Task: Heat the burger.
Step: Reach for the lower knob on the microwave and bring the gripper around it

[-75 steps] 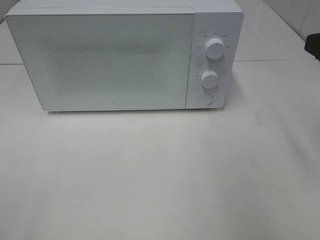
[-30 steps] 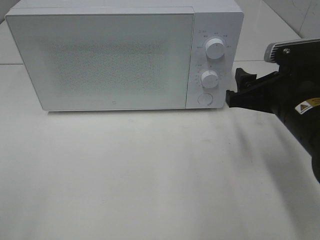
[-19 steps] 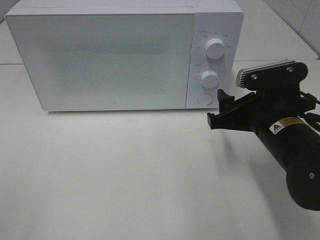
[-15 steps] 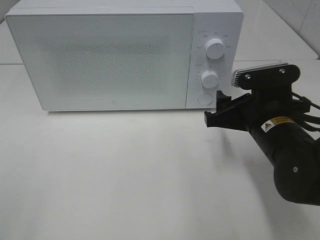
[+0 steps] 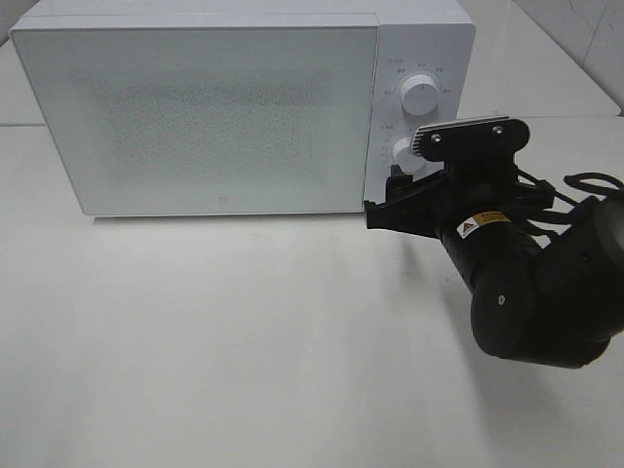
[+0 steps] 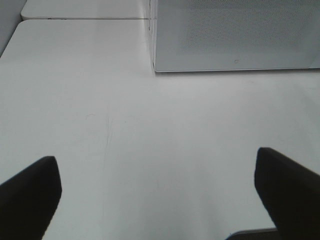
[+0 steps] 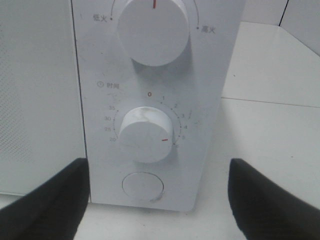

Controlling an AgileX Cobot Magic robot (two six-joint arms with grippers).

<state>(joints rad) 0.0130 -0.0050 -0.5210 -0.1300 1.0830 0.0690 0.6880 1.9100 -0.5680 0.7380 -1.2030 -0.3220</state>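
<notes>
Half the lower round knob hides behind the right claw — spread wide, empty, like the left claw. Flat speckled door on the microwave — opaque.

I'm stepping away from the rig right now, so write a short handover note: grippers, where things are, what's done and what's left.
Left gripper: open, empty, over the table.
Right gripper: open, holding nothing, facing the control panel of the microwave, near the timer knob and round button.
Burger: not in view; microwave door shut.
Done: timer knob's mark sits off zero.
Left: confirm the burger is inside, then finish heating.
</notes>
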